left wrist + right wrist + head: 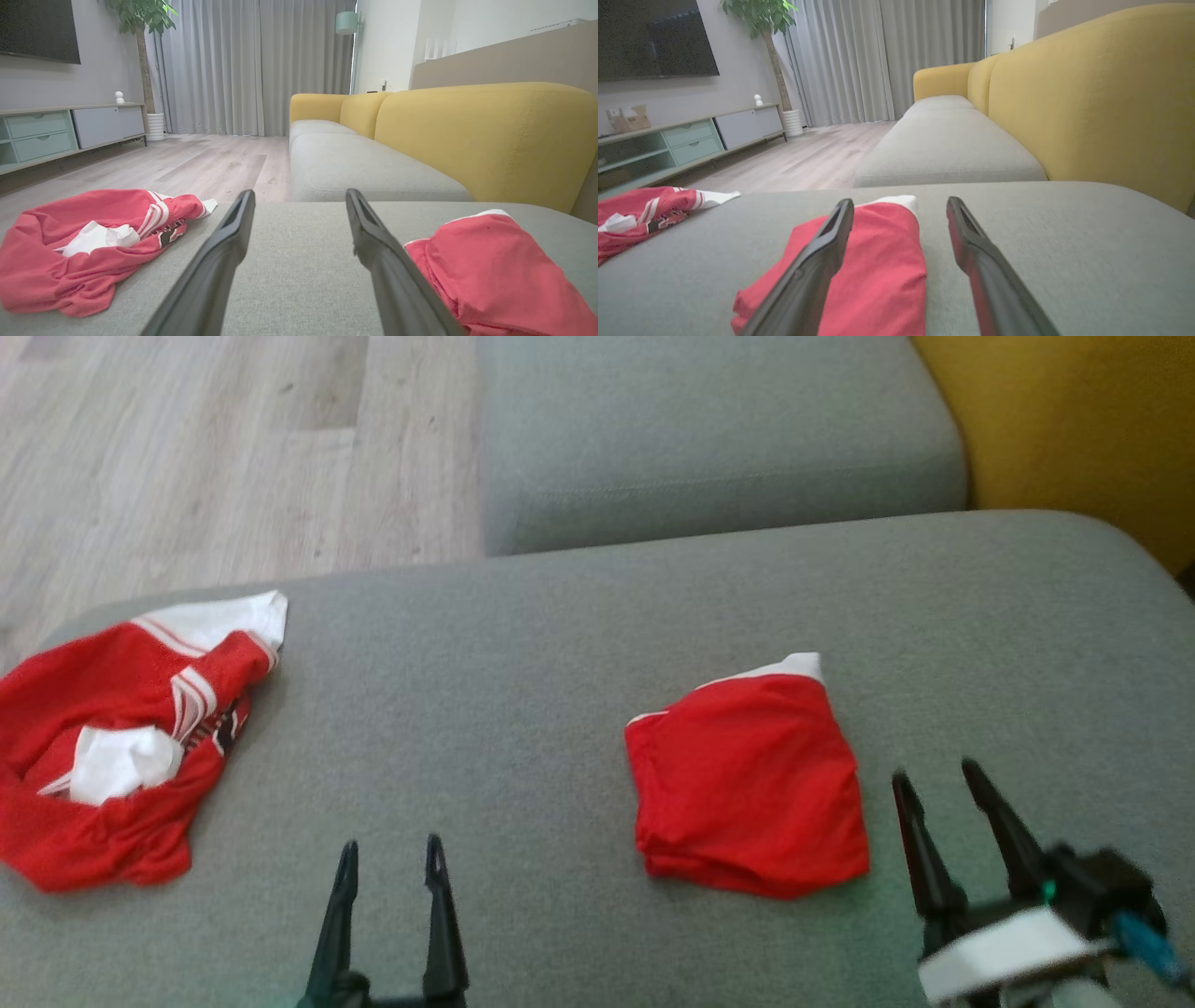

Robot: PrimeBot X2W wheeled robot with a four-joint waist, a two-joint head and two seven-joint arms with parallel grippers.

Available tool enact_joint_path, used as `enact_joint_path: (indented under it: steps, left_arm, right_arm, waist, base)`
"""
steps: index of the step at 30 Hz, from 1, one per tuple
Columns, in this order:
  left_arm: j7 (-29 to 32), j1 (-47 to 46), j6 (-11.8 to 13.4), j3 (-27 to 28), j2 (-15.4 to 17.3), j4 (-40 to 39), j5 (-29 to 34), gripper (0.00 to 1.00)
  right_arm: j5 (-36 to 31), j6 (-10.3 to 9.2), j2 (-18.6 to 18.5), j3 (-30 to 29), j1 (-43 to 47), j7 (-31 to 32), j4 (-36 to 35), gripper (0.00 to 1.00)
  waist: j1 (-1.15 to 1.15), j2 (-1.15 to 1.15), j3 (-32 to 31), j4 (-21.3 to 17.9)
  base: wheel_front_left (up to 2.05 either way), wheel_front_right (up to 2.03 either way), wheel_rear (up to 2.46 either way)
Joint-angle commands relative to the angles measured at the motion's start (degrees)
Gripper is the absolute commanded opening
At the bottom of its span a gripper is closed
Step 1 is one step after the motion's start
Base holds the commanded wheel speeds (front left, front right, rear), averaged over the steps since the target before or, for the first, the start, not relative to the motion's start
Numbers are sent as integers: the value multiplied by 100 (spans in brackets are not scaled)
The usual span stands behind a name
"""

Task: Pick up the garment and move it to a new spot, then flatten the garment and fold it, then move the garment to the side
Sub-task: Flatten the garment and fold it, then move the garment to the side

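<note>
A folded red garment [747, 784] with a white edge lies on the grey sofa cushion [523, 672], right of centre; it also appears as the folded garment [504, 270] and the folded garment [878, 266]. My right gripper [934, 775] hovers open just to its right, with nothing between the fingers. A crumpled red and white jersey [121, 747] lies at the cushion's left end, seen again as the jersey [88, 242] and the jersey [640, 210]. My left gripper [390, 854] stands open near the front edge, between the two pieces of clothing and touching neither.
A second grey cushion [709, 439] lies beyond, with the yellow backrest [1074, 420] at the right. Wooden floor [187, 448] spreads to the far left. A TV cabinet [56, 130], a potted plant [145, 28] and curtains [243, 65] stand across the room.
</note>
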Motion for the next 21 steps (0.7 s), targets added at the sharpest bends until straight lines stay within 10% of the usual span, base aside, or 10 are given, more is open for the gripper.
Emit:
enact_joint_path:
  steps: [1,21]
  left_arm:
    - [-46,-111,-37,236,-24,-164,30,100]
    - [-46,253,-366,598,-24,110,141,100]
  right_arm:
    - [-94,26,-54,82,-65,-63,-235,100]
    - [-405,26,59,-125,575,-63,-438,100]
  waist:
    - [1,0,-64,-60]
    - [1,0,-262,-158]
  base:
    - [0,0,0]
    - [0,0,0]
